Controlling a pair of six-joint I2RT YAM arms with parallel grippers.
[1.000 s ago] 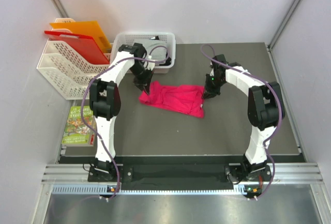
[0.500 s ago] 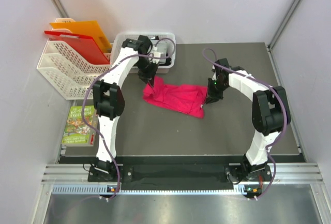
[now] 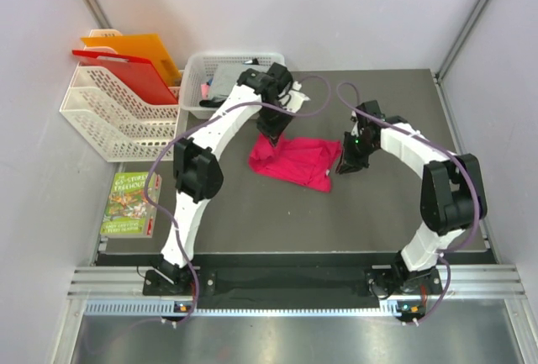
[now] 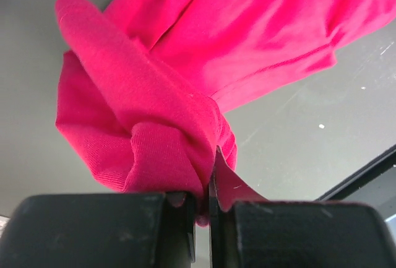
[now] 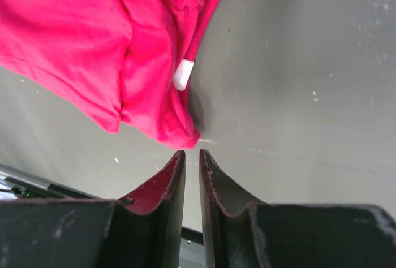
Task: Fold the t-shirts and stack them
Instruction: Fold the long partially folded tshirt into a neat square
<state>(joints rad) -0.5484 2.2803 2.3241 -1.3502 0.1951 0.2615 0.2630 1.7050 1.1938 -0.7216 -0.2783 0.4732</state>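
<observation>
A bright pink-red t-shirt (image 3: 296,162) lies crumpled in the middle of the dark table (image 3: 252,221). My left gripper (image 3: 276,139) is shut on its left edge, and a bunched fold of pink cloth (image 4: 154,144) is pinched between the jaws of that gripper (image 4: 207,200). My right gripper (image 3: 343,167) hovers just off the shirt's right edge. Its jaws stand a narrow gap apart with nothing between them, the gripper (image 5: 192,153) pointing at the hem (image 5: 176,129) close ahead. A grey t-shirt (image 3: 224,78) lies in the white basket (image 3: 195,70).
A white file rack (image 3: 105,112) with orange and red folders (image 3: 139,55) stands at the far left, beside the basket. A picture book (image 3: 130,204) lies on the table's left edge. Walls close in on both sides.
The left gripper has carried the shirt's left edge to the right, so the shirt is narrower and bunched. The right gripper has drifted slightly right, just off the shirt's edge.
</observation>
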